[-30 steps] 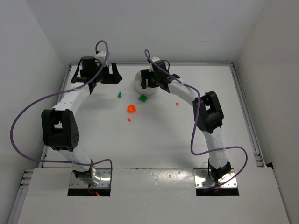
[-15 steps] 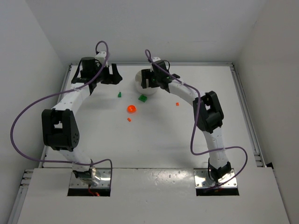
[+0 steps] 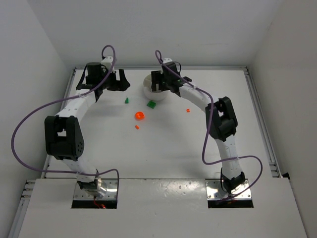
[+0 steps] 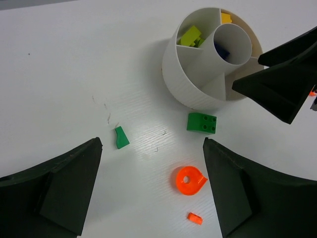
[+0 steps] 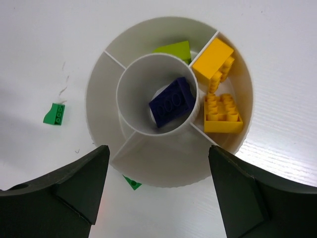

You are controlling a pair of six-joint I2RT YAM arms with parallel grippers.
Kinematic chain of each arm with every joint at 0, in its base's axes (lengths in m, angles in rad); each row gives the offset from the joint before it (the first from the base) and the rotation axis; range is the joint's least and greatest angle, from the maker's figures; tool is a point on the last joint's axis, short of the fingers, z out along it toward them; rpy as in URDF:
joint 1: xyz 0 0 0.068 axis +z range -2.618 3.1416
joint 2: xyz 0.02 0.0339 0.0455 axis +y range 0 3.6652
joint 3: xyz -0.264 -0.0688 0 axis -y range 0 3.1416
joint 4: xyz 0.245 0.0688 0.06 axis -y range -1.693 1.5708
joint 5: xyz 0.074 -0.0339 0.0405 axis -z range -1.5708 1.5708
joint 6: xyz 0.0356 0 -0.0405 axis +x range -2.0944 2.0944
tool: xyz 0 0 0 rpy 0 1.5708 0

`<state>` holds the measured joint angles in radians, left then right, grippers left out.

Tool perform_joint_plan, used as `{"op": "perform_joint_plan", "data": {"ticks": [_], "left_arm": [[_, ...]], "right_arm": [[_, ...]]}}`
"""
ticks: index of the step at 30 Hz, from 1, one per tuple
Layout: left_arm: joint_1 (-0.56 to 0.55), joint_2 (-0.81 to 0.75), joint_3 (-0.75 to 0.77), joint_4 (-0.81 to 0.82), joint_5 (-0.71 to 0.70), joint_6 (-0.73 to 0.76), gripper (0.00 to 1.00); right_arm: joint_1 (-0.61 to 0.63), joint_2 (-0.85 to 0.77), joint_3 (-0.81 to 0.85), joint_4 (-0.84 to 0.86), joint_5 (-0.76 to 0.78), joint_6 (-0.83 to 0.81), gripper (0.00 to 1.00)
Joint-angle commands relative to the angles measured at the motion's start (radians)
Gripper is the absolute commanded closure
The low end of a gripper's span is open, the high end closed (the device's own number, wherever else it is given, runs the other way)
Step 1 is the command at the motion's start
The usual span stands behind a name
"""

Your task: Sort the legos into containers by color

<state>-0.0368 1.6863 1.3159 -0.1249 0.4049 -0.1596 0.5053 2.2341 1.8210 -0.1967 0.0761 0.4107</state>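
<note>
White plastic dish (image 5: pixel 168 179), round, with wedges about a centre well (image 5: pixel 141 87), at the far middle of the desk (image 3: pixel 163 148).

1. Marks: stud tops on the purple brick (image 5: pixel 171 102) are too blurred for me to read.
2. Contents, shown fully by my right wrist view: purple brick in the well; two yellow bricks (image 5: pixel 222 113) touching each other in the right-hand wedge; lime brick (image 5: pixel 173 50) in the far wedge.
3. Loose on the desk, left wrist view: green brick (image 4: pixel 201 122) just beside the dish wall; green slope (image 4: pixel 121 137) off to its left; orange ring (image 4: pixel 190 180) nearer me; orange bit (image 4: pixel 195 217) close by the ring. The right wrist view catches only the slope and a corner of the green brick behind the dish wall.
4. Top view: second orange bit (image 3: pixel 188 110), left of the right arm, well apart from the others.
5. Left hand (image 4: pixel 152 144): jaws wide, holding nothing, above the loose pieces.
6. Right hand (image 5: pixel 158 148): jaws wide, holding nothing, directly over the dish. One of its fingers (image 4: pixel 277 94) shows in the left wrist view at the dish's right.
</note>
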Motion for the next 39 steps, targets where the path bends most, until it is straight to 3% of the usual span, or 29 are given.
{"op": "perform_joint_plan", "data": {"ticks": [1,12,22,27,39], "left_arm": [[0.014,-0.060,-0.003,0.037,0.006,-0.004,0.10],[0.014,-0.069,-0.012,0.037,-0.003,-0.004,0.00],[0.023,-0.152,-0.099,0.053,-0.012,-0.043,0.00],[0.023,-0.152,-0.113,0.047,-0.012,-0.028,0.00],[-0.184,-0.037,0.014,0.019,-0.394,0.063,0.00]], "right_arm": [[-0.011,-0.013,0.067,0.016,0.024,-0.007,0.18],[-0.040,-0.030,0.087,0.005,0.014,-0.016,0.18],[-0.050,-0.373,-0.230,0.068,-0.021,-0.098,0.18],[-0.050,-0.453,-0.325,0.056,-0.052,-0.107,0.18],[-0.039,-0.347,-0.275,0.036,0.057,-0.093,0.18]]}}
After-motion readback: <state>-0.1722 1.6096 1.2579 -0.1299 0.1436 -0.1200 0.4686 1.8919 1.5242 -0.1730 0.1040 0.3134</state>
